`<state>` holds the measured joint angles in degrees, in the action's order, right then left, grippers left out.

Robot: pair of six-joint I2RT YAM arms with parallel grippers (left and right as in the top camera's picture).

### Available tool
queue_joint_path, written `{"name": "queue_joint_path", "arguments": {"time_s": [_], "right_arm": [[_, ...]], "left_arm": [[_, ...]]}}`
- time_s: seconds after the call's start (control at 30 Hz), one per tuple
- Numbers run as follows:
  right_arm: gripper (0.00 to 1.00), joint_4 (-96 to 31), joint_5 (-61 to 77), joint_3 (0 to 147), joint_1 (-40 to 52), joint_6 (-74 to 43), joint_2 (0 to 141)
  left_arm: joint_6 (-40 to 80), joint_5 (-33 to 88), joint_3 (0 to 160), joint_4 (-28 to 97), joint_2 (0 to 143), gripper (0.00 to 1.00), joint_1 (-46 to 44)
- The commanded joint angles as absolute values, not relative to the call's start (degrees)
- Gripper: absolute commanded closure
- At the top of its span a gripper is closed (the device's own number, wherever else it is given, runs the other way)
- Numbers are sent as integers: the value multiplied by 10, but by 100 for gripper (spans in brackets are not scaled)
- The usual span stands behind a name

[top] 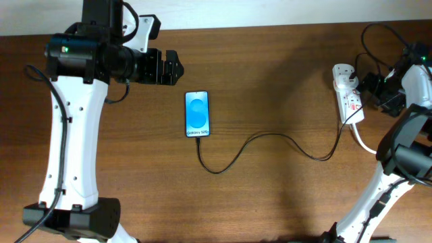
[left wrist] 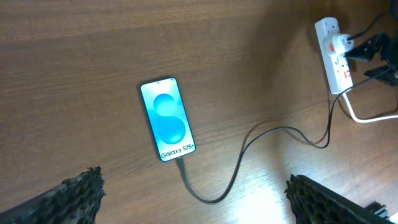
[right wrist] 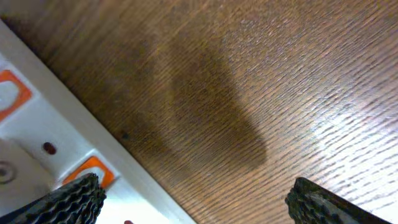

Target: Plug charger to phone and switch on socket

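Note:
The phone (top: pixel 197 114) lies flat mid-table, its blue screen lit; it also shows in the left wrist view (left wrist: pixel 167 119). The thin black charger cable (top: pixel 270 138) is plugged into the phone's near end and runs right to the white socket strip (top: pixel 349 98), also seen in the left wrist view (left wrist: pixel 334 55) and close up in the right wrist view (right wrist: pixel 43 155). My left gripper (top: pixel 172 67) is open and empty, raised above the table left of the phone (left wrist: pixel 196 199). My right gripper (top: pixel 372 88) is open, one finger over the strip's orange switch (right wrist: pixel 193 202).
A thick white power cord (top: pixel 363 140) leaves the strip toward the right front. Black cables loop behind the strip at the far right edge. Both white arm bases stand at the front corners.

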<state>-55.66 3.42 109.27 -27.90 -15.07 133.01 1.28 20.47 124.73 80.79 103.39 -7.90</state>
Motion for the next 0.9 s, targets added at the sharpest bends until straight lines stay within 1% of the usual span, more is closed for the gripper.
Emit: {"name": "queue_joint_path", "arguments": {"time_s": [0.0,0.33,0.73,0.87], "right_arm": [[1,-557,27,1095,-274,-159,1354],[1,-531,82,1095,-274,-150,1354],[1,-574,84,1095,-273,-155,1354],[1,-578,84,1095,-251,-154,1354]], "left_arm": [[10,201,1257,807,1024,1,-78],[10,201,1257,807,1024,1,-78],[10,201,1257,807,1024,1,-78],[10,201,1257,807,1024,1,-78]]}}
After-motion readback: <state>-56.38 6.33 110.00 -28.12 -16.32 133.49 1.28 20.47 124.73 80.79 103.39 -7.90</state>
